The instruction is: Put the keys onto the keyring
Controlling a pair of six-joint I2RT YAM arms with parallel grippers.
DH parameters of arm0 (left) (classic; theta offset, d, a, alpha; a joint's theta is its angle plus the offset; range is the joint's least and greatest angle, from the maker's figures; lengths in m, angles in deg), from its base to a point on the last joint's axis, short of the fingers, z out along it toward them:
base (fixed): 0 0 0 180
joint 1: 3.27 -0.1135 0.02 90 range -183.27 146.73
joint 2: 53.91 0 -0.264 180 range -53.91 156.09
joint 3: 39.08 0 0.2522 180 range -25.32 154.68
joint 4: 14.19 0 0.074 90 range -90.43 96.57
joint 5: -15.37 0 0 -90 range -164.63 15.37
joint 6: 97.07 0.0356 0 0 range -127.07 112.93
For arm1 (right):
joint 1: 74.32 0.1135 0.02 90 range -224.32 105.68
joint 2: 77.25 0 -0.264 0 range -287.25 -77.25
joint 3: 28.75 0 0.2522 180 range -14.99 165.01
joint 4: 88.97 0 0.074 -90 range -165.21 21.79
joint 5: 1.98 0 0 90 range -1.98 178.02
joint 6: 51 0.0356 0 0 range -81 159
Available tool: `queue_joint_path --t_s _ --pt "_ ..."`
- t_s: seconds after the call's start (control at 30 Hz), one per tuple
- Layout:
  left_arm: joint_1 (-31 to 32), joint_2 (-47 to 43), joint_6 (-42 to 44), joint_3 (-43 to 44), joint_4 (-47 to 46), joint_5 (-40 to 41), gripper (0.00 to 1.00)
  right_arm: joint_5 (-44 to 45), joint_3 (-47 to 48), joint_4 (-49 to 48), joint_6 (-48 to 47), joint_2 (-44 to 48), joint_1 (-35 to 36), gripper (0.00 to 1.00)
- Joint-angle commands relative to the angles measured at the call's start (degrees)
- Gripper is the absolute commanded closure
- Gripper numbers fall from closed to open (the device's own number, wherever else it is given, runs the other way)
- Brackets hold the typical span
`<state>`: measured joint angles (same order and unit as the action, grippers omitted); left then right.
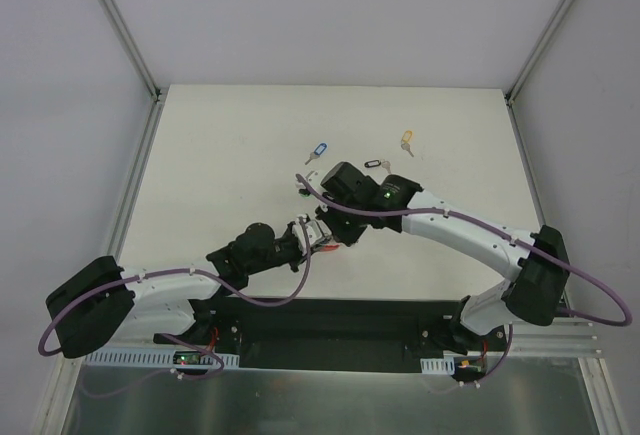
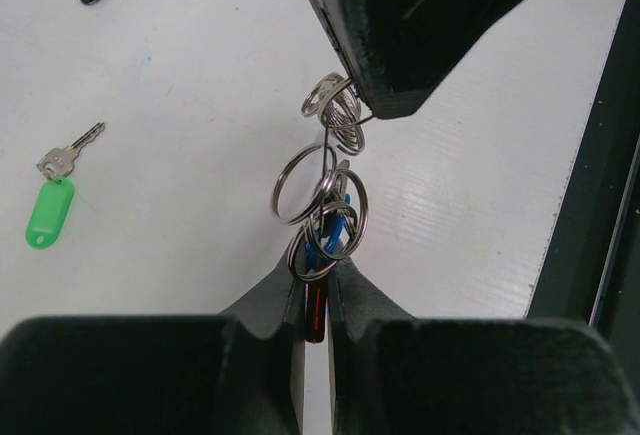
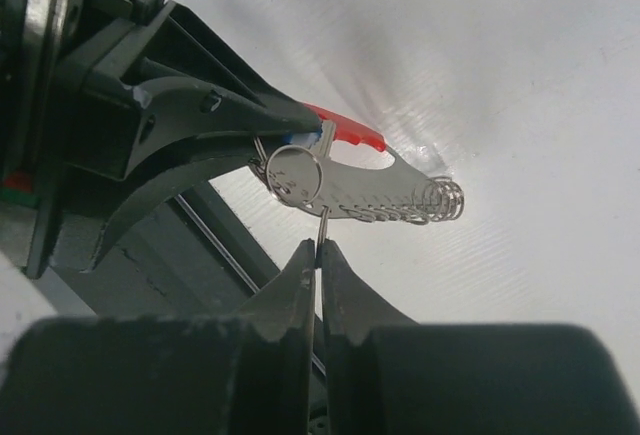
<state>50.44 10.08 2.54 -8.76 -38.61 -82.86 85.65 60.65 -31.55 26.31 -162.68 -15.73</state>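
My left gripper [image 2: 317, 267] is shut on the glossy red band [image 2: 315, 310] of the keyring. From there a string of silver wire rings [image 2: 312, 183] runs up to the black right gripper [image 2: 385, 105], and a blue piece [image 2: 338, 230] shows among the rings. In the right wrist view my right gripper [image 3: 320, 245] is shut on one thin silver ring [image 3: 294, 173] of the keyring, beside the red band [image 3: 345, 127]. Both grippers meet at the table's near middle [image 1: 318, 230]. Loose keys lie on the table: green tag [image 2: 48, 213], black tag [image 1: 373, 164], blue tag [image 1: 320, 150], yellow tag [image 1: 407, 138].
The white table [image 1: 220, 155] is bounded by metal frame posts at its left [image 1: 135, 195] and right edges. A dark base rail [image 1: 330, 325] runs along the near edge, close under both grippers.
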Motion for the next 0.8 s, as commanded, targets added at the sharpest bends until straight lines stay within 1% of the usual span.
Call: queue_joint_path --t_s 0.0,0.03,0.1,0.17,0.23,0.3,0.33,0.37,0.4,0.43,0.47,0.53,0.57,0.67,0.77 --pt "0.3 -1.7 1.5 -0.4 -2.3 4.5 1.00 -4.5 -1.5 0.6 3.5 2.2 -0.2 0.85" --pt "0.3 -1.8 1.4 -0.5 -2.3 4.5 1.00 -4.0 -1.7 -0.2 3.7 3.0 -0.3 0.81" --pt "0.3 -2.3 1.0 -0.6 -2.4 4.7 1.00 -2.0 -3.0 -3.0 4.3 5.4 -0.9 0.78" --pt "0.3 -2.7 0.4 -0.6 -2.4 4.5 1.00 0.0 -4.6 -6.4 5.1 7.5 -1.1 0.76" --pt "0.3 -2.8 -0.5 -0.6 -2.4 4.4 1.00 2.0 -8.8 -9.5 6.0 11.2 -1.1 0.75" --pt "0.3 -3.2 -1.0 -0.6 -2.4 4.2 1.00 5.3 -12.9 -16.1 6.6 14.2 -1.2 0.75" --pt "0.3 -3.3 -1.8 -0.7 -2.4 4.1 1.00 5.7 -17.2 -18.8 6.8 17.8 -1.1 0.75" --pt "0.3 -3.7 -2.2 -0.7 -2.4 4.0 1.00 5.8 -20.0 -24.6 7.1 19.5 -1.1 0.75" --pt "0.3 -3.8 -2.6 -0.8 -2.5 3.9 1.00 5.8 -22.4 -27.9 7.5 21.3 -1.2 0.75" --pt "0.3 -4.0 -3.5 -0.8 -2.5 3.9 1.00 5.7 -27.7 -31.1 7.8 24.3 -1.2 0.74" --pt "0.3 -4.2 -4.0 -0.9 -2.4 3.9 1.00 5.5 -30.0 -37.8 8.4 25.9 -1.1 0.73" --pt "0.3 -4.5 -5.4 -1.0 -2.5 3.7 1.00 4.5 -34.3 -43.4 8.6 28.0 -1.1 0.71" --pt "0.3 -4.7 -5.6 -1.1 -2.5 3.6 1.00 4.2 -37.5 -49.4 8.7 29.5 -1.1 0.71" --pt "0.3 -5.2 -7.0 -1.4 -2.9 3.0 1.00 3.9 -41.8 -56.1 8.7 30.3 -1.0 0.68" --pt "0.3 -6.0 -7.8 -2.0 -3.1 2.9 1.00 3.5 -42.5 -58.5 8.4 29.6 -1.0 0.67"
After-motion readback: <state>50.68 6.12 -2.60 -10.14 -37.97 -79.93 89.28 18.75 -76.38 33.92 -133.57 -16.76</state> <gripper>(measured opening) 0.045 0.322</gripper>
